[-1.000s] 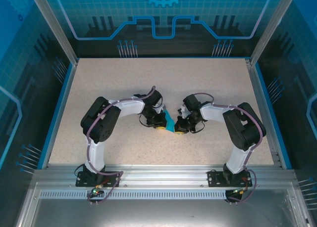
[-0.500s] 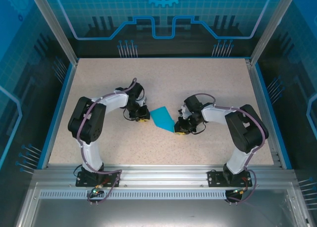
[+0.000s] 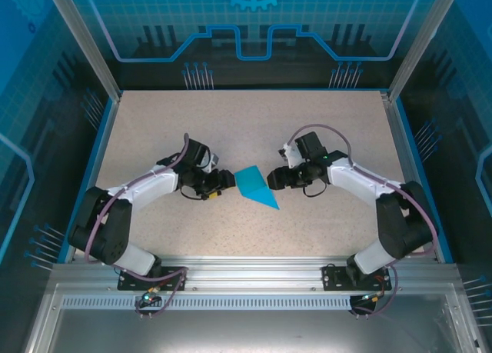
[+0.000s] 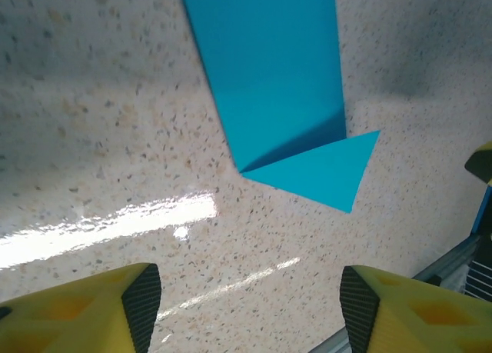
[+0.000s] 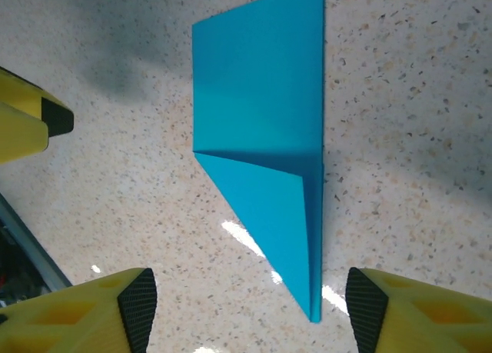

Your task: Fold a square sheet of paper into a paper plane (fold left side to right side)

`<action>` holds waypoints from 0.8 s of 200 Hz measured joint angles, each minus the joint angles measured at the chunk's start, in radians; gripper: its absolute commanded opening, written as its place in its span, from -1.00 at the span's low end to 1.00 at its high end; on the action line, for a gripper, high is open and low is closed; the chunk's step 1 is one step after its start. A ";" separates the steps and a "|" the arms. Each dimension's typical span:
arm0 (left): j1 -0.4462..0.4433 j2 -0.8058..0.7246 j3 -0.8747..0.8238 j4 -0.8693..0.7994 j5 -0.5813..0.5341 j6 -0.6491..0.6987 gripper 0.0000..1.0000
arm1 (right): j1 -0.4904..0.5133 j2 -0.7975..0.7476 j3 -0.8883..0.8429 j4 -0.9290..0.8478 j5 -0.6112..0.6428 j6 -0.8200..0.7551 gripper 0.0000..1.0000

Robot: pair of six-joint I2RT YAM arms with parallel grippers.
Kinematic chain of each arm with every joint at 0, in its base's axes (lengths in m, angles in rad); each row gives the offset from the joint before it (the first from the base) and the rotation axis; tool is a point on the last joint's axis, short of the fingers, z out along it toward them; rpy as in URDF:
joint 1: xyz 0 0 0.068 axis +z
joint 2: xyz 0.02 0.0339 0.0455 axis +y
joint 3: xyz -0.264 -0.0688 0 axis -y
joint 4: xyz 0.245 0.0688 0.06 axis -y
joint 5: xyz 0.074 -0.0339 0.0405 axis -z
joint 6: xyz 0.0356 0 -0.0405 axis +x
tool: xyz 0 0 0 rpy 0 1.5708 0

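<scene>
Left gripper (image 3: 223, 181): wide open. It holds nothing. Its two yellow fingers (image 4: 115, 311) stand far apart with only bare table between them. They do not touch the blue paper.
Right gripper (image 3: 274, 178): wide open too. It holds nothing. Its yellow fingers (image 5: 419, 311) also stand far apart, clear of the paper.
Blue paper (image 3: 254, 186): lies on the table near the middle, between the two grippers. Nothing has hold of it.
Paper shape: folded. One end is wide and cut straight, the other end is a sharp point. From the top camera the point aims at 5 o'clock and the wide end sits at 11 o'clock.
Flap (image 4: 319, 168): a three-corner piece folded over at the pointy end. A dark shadow runs along its fold line.
Left gripper's place: at 9 o'clock from the paper in the top view, near it but apart.
Right gripper's place: at about 2 o'clock from the paper in the top view, just beside its edge.
Seen across: the left wrist camera catches a yellow fingertip (image 4: 480, 164) of the right gripper at 3 o'clock. The right wrist camera catches a yellow fingertip (image 5: 27, 122) of the left gripper at 9 o'clock.
Table (image 3: 254, 122): beige with small dark specks, and shiny where the light hits it.
</scene>
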 measured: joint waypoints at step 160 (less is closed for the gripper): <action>-0.077 0.169 0.044 0.122 0.020 -0.114 0.36 | -0.001 0.296 0.137 0.048 -0.103 -0.182 -0.75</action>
